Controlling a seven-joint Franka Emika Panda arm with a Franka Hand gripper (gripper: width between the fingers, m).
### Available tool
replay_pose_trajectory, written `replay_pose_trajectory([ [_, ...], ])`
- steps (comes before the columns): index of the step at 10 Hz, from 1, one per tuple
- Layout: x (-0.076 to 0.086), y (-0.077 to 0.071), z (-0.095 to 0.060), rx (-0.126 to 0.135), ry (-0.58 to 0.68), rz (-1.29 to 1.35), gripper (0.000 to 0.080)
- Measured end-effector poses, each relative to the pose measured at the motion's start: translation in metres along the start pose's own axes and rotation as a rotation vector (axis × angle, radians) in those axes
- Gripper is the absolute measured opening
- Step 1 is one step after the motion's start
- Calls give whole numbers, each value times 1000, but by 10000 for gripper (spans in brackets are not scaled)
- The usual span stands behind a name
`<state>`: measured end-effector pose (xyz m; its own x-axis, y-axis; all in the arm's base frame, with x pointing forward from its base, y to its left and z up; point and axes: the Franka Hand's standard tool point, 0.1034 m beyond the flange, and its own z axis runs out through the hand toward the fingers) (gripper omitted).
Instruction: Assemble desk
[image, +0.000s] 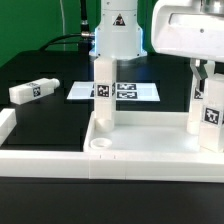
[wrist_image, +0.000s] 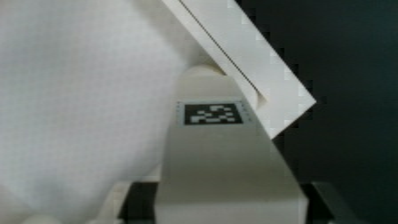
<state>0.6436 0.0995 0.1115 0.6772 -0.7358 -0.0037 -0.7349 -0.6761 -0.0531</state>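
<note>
So the gripper (image: 204, 72) is clamped on the held leg (image: 208, 112) near its upper end. In the wrist view the bar fills the gap between the jaws, tag (wrist_image: 214, 113) facing the camera. What matters here is that the leg sits straight below the gripper, long axis vertical, lower end pointing down into the top (image: 150, 162) at its front corner on the exterior view's right. The tray wall hides the lower end, so I can't tell if it's actually seated in a socket or just resting over one. My guess is the next move has to go along that same vertical line, pushing or twisting down, because any tilt would probably jam it. The top lies flat at the front of the table, long side running across the exterior view. Another one, the standing leg (image: 103, 95), is upright at the back left corner, and the loose leg (image: 30, 90) lies flat well off to the left.
</note>
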Motion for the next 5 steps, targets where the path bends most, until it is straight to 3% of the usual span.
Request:
replay_pose_trajectory([
  [4,0,1,0,1,0,258,293],
  [5,0,2,1,21,2,347,293],
])
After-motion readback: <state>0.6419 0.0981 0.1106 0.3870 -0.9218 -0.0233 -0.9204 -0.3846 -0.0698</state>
